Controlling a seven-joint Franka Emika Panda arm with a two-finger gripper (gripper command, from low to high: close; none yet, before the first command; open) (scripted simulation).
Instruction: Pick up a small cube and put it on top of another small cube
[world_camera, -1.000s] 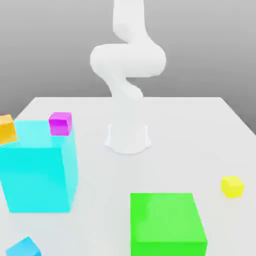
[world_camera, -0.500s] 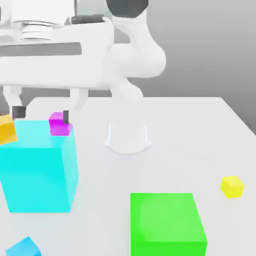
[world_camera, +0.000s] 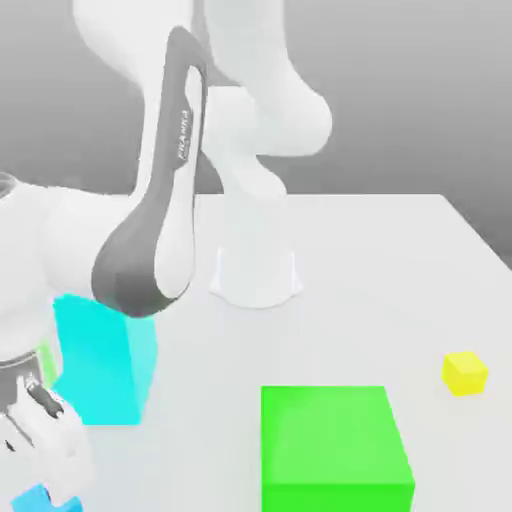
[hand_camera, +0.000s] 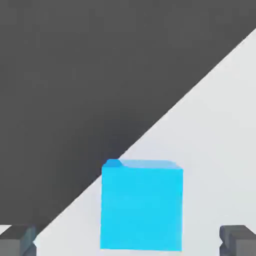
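Note:
A small sky-blue cube (hand_camera: 141, 205) lies on the white table close to its edge, and its corner peeks out at the bottom of the exterior view's left (world_camera: 28, 498). My gripper (hand_camera: 128, 244) hangs right above it, open, with one dark fingertip (hand_camera: 238, 240) on each side of the cube and a clear gap to both. In the exterior view the hand (world_camera: 42, 440) has come down low at the left front, just over that cube. A small yellow cube (world_camera: 464, 372) rests far off on the exterior view's right.
The huge cyan cube (world_camera: 105, 365) stands just behind the hand, partly covered by the arm. A large green block (world_camera: 335, 445) sits at the front centre. The arm's base (world_camera: 256, 272) is mid-table. Dark floor (hand_camera: 75, 75) lies beyond the table edge beside the sky-blue cube.
The arm has swung down from above the cyan cube to the front left, over the small sky-blue cube. It now covers the magenta and orange cubes. The fingers stayed open.

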